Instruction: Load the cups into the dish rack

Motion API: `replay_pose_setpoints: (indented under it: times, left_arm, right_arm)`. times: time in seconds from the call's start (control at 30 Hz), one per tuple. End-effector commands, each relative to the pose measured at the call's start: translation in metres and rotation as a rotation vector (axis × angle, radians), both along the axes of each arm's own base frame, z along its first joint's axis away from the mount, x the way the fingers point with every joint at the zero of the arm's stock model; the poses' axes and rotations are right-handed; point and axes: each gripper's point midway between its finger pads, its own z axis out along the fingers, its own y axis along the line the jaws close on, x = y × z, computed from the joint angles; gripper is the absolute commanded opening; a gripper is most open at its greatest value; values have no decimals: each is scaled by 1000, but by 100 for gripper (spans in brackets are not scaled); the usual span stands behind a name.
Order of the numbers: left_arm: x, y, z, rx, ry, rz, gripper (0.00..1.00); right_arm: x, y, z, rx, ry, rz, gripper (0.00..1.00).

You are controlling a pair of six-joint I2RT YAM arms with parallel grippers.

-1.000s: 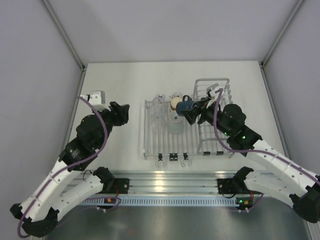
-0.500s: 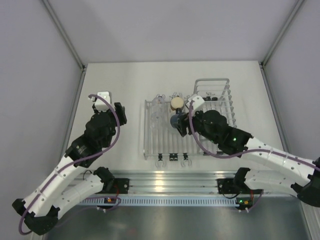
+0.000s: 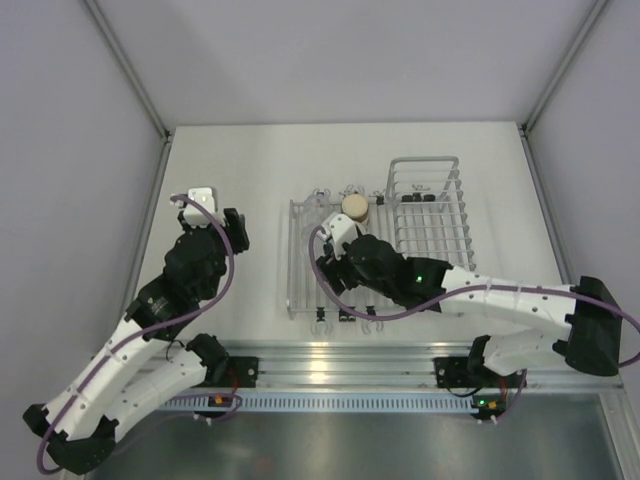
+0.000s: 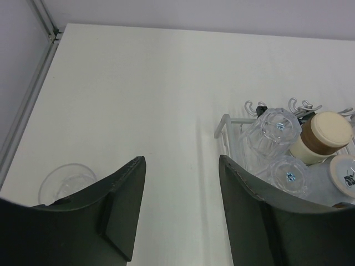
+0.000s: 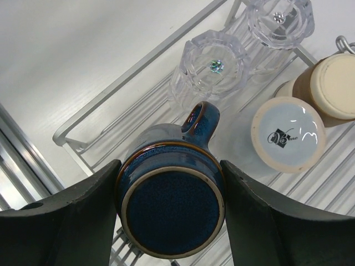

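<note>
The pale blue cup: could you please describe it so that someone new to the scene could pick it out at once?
In the right wrist view, find the dish rack, where cups stand upside down on the flat bars. The pale blue cup sits beside the tan cup, across from the two clear cups. Only its upturned base carries a dark printed logo.

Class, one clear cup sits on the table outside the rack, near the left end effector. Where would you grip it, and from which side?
Probably across the round wall of the clear cup, from above: no handle shows, and it sits apart from the dish rack, leaving room either side.
</note>
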Motion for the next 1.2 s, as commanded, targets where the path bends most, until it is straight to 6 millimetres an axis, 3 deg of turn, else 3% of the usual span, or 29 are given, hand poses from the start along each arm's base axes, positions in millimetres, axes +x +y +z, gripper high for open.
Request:
replay_pose_setpoints:
  times: [0.0,0.2,0.4,0.47,0.7,1.17]
  left_arm:
    - [-1,6,3,13,-19,19,61]
    - [-2,6,4,10,-25,16,62]
    - [-3,7,3,8,-22,20,63]
    - [-4,8,3,6,-23,21,63]
    - [-5,10,4,0,-29,25,63]
    - [-8,13,6,-9,-38,30,64]
  right_arm:
    - [5,20,40,104,-44,-13,0]
    - [4,25,21,28,-1,-5,0]
    - [2,46,7,-6,15,16,0]
    - [2,57,-7,-34,37,20,0]
    - [-5,74,-27,-65,80,41,0]
    - [-6,99,-47,-86,119,69,0]
